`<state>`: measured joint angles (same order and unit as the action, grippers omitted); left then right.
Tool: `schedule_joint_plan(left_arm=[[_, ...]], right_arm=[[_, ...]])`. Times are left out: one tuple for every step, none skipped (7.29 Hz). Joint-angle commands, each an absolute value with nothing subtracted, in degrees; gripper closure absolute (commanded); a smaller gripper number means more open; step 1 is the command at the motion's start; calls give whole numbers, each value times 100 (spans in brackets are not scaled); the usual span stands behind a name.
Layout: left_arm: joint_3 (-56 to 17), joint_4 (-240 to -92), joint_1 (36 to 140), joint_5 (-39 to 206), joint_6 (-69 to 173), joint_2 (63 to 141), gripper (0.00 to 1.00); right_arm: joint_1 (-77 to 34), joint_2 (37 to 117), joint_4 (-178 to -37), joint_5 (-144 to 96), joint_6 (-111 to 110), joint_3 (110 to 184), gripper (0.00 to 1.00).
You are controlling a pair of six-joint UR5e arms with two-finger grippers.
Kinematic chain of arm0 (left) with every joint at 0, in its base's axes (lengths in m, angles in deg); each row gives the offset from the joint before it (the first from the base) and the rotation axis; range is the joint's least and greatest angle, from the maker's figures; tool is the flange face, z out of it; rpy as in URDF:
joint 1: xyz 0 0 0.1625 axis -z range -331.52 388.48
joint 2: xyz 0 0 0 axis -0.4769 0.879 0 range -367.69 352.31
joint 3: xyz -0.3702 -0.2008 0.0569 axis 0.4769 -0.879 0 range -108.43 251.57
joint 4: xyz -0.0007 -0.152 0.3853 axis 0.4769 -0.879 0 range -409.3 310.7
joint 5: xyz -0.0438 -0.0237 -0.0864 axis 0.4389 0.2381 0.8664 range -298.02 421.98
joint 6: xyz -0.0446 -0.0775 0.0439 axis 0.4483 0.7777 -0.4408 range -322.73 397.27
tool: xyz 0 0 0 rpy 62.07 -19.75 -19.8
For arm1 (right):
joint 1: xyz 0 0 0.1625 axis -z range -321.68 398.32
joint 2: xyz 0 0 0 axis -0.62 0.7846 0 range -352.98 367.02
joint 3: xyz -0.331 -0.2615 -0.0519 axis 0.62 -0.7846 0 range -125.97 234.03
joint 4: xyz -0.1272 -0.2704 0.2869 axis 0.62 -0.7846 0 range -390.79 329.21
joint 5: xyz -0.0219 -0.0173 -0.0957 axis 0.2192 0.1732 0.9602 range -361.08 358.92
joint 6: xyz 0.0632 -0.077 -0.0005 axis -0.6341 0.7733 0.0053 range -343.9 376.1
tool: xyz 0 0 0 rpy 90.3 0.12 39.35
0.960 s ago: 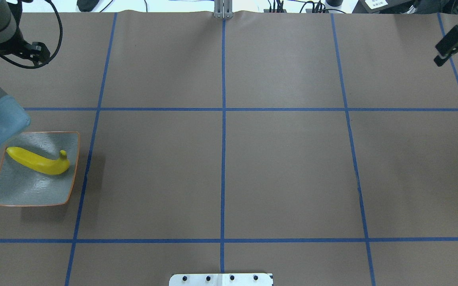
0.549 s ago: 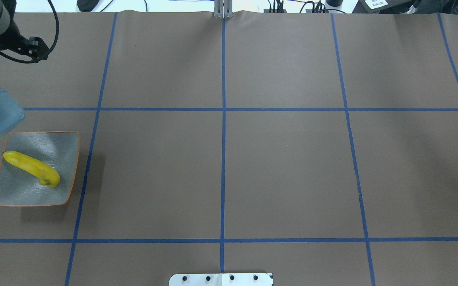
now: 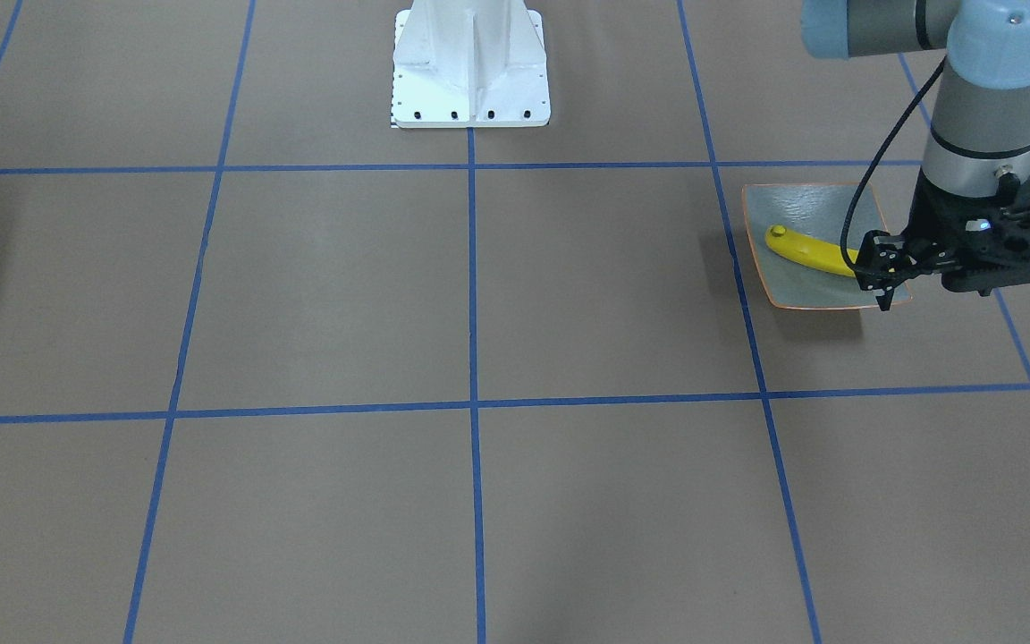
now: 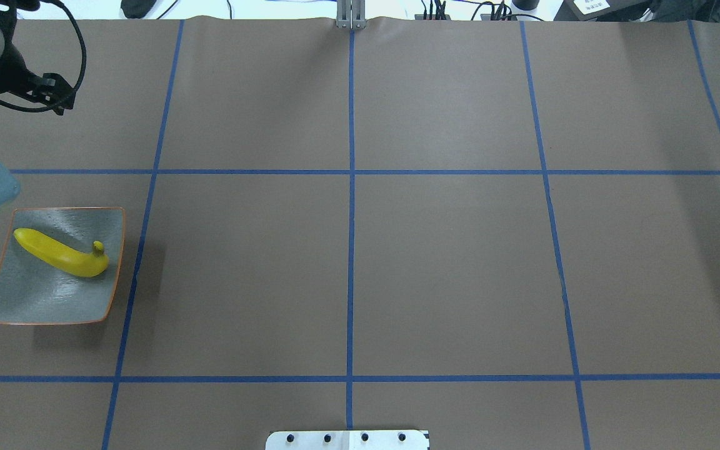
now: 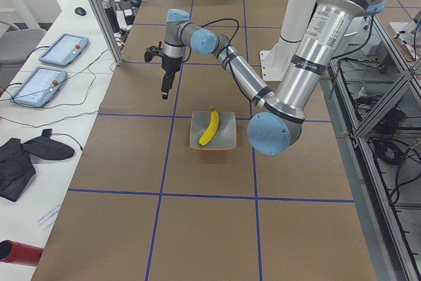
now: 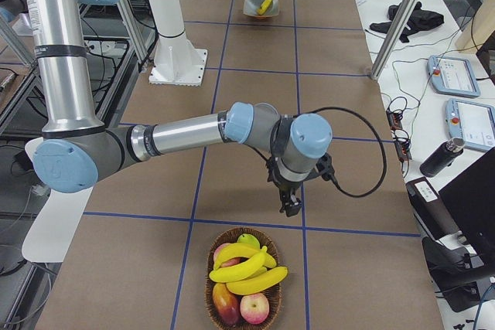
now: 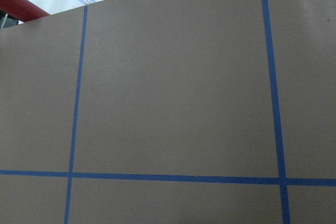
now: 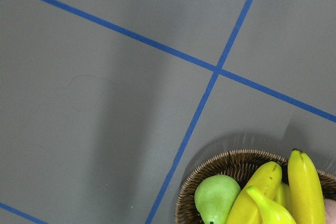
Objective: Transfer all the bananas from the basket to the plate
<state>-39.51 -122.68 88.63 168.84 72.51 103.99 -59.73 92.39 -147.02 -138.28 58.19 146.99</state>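
Observation:
One yellow banana (image 4: 63,254) lies across the square grey-green plate (image 4: 29,300) at the table's left side, also seen as banana (image 3: 806,251) on plate (image 3: 801,291). My left gripper (image 3: 877,273) hangs open and empty above the table beyond the plate, apart from it; it shows again as the left gripper (image 4: 54,94). The basket (image 6: 207,287) holds more bananas (image 6: 244,264); the right wrist view shows those bananas (image 8: 302,182) and the basket (image 8: 210,163). My right gripper (image 6: 290,205) hovers just short of the basket; it is open.
A green pear (image 8: 215,198) and apples (image 6: 255,308) share the basket. The white robot base (image 3: 470,67) stands mid-table at the robot's edge. Tablets (image 5: 56,64) and a metal post (image 5: 99,11) stand along the far side.
The banana rocked over on the plate and settled back. My left arm stayed near the left edge. My right gripper left the overhead view at top right.

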Motion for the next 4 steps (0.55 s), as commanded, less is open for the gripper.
schedule_joint_plan(left_arm=[[-3935, -12551, 9079, 17360, 7102, 10147, 0], [-3918, -12550, 9071, 17360, 7111, 10147, 0], [-3900, -12550, 9062, 17360, 7154, 10155, 0], [-3900, -12550, 9053, 17360, 7163, 10155, 0]], right_arm=[[-6152, 9560, -13456, -14510, 6048, 13634, 1], [-6153, 9561, -13415, -14557, 6075, 13551, 1], [-6153, 9544, -13406, -14409, 6318, 13515, 1], [-6153, 9396, -13415, -14129, 6747, 13219, 1]])
